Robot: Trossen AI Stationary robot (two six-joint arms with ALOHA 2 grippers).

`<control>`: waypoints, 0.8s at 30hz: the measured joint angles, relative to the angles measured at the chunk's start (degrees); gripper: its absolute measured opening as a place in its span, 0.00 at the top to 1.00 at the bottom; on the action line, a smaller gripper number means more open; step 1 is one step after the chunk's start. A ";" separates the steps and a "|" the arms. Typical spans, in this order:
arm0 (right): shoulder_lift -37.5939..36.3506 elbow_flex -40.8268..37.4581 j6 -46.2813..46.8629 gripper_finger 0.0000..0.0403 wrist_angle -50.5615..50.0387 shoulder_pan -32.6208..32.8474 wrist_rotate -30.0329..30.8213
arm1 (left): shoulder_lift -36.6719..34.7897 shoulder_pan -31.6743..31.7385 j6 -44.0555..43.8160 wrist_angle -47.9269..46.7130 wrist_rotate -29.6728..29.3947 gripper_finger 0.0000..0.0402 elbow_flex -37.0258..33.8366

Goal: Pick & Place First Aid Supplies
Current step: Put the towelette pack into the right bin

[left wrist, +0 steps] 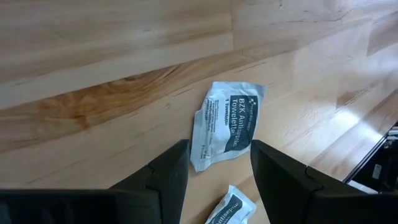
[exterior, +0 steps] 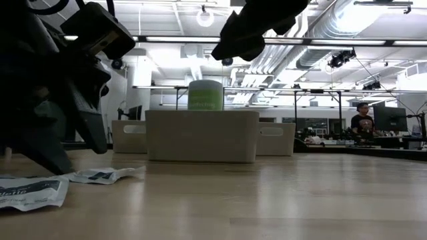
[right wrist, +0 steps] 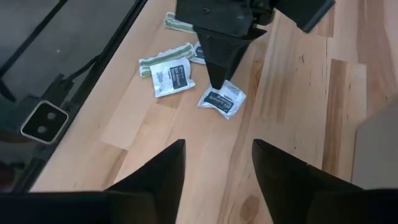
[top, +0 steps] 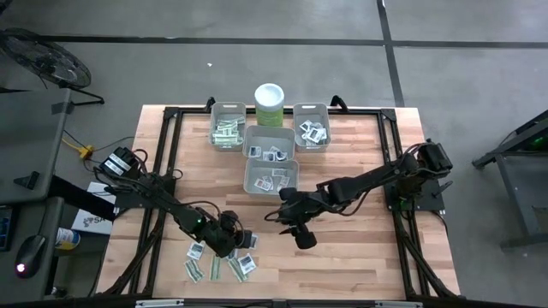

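Observation:
My left gripper (top: 235, 242) is open and points down over a small white square packet with dark print (left wrist: 227, 124), which lies flat on the wood; its fingers stand on either side of the packet's near end. The right wrist view shows the same packet (right wrist: 222, 99) under the left gripper (right wrist: 216, 84). More packets, white squares (top: 247, 263) and pale green strips (top: 199, 270), lie scattered near the table's near-left edge. My right gripper (top: 301, 238) is open and hangs above bare wood at the table's middle, to the right of the left gripper.
Several grey bins (top: 271, 177) stand at the far middle of the table, some holding packets (top: 228, 128). The pale green white-lidded canister (top: 269, 103) stands behind them at the far edge. Bare wood (top: 360, 257) stretches over the table's near right.

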 joint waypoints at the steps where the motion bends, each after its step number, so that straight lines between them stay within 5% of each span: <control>1: 0.00 0.00 1.01 0.58 0.00 -0.01 0.02 | 0.02 0.00 0.14 0.04 0.09 0.57 0.00; 11: 0.00 0.00 4.62 0.98 0.53 0.03 0.03 | 0.08 0.02 1.21 0.37 0.37 0.57 0.00; 24: 0.00 0.00 13.94 1.00 0.44 1.38 3.75 | 0.10 0.00 5.60 0.48 -0.44 0.57 -0.02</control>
